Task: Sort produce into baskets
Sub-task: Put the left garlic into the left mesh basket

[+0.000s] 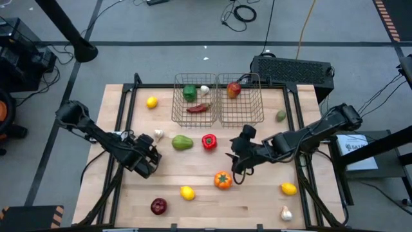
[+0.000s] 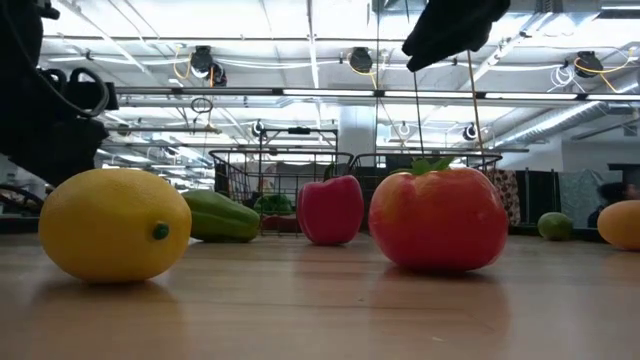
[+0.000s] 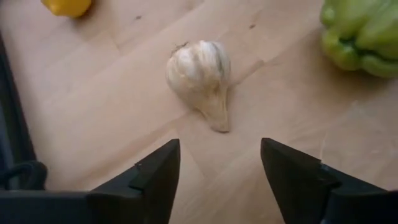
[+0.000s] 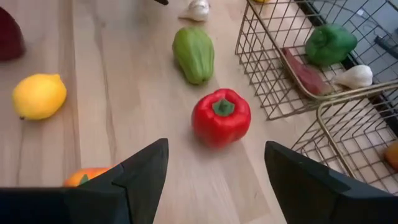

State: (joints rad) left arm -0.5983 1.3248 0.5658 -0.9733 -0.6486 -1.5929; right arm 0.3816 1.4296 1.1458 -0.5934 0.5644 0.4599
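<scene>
Two wire baskets [image 1: 219, 98] sat side by side, holding some produce [image 1: 189, 92]; the rest lay scattered.

White garlic [image 3: 200, 76], red pepper [image 4: 221, 117]

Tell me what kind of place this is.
Probably a robotics lab or workshop: ceiling strip lights over a big open room, loose cables on grey floor, and a wooden table with two arms.

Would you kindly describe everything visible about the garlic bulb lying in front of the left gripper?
The garlic bulb is whitish with faint grey-brown streaks, plump with a tapering neck, papery-looking. It lies on its side on the bare wooden table, neck toward the open left gripper, which is not touching it. A green chayote sits nearby, apart.
</scene>
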